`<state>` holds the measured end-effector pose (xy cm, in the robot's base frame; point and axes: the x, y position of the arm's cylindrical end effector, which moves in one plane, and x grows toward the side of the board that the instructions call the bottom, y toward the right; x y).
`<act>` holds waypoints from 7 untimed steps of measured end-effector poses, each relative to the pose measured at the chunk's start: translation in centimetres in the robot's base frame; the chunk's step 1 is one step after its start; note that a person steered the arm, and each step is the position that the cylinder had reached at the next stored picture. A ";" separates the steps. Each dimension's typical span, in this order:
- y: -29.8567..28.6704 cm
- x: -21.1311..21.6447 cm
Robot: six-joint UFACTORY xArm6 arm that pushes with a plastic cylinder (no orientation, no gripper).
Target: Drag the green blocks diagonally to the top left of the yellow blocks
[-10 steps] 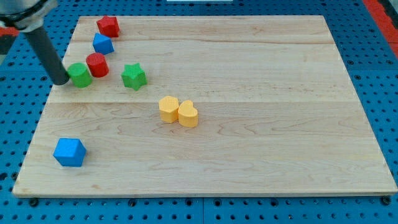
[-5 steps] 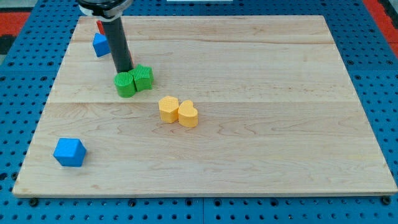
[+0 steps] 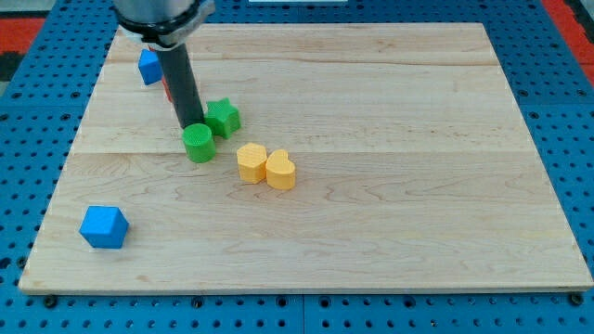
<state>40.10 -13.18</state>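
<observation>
My tip (image 3: 194,126) rests against the top side of a green cylinder (image 3: 198,145) left of the board's centre. A green star (image 3: 223,117) lies just to the upper right of the cylinder, close beside my rod. Two yellow blocks sit touching each other to the lower right: a yellow hexagon-like block (image 3: 251,162) and a yellow heart-like block (image 3: 280,171). The green cylinder is about one block width to the left of and slightly above the yellow pair.
A blue block (image 3: 150,67) sits near the top left corner, and a red block (image 3: 167,90) shows as a sliver behind my rod. A blue cube (image 3: 103,227) lies near the bottom left. The wooden board (image 3: 390,139) lies on a blue pegboard.
My tip has swept from the left edge to the right and down, pushing the green cylinder toward the yellow blocks. The green star has shifted a little to the right.
</observation>
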 end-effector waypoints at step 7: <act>2.8 0.3</act>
<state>40.39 -10.38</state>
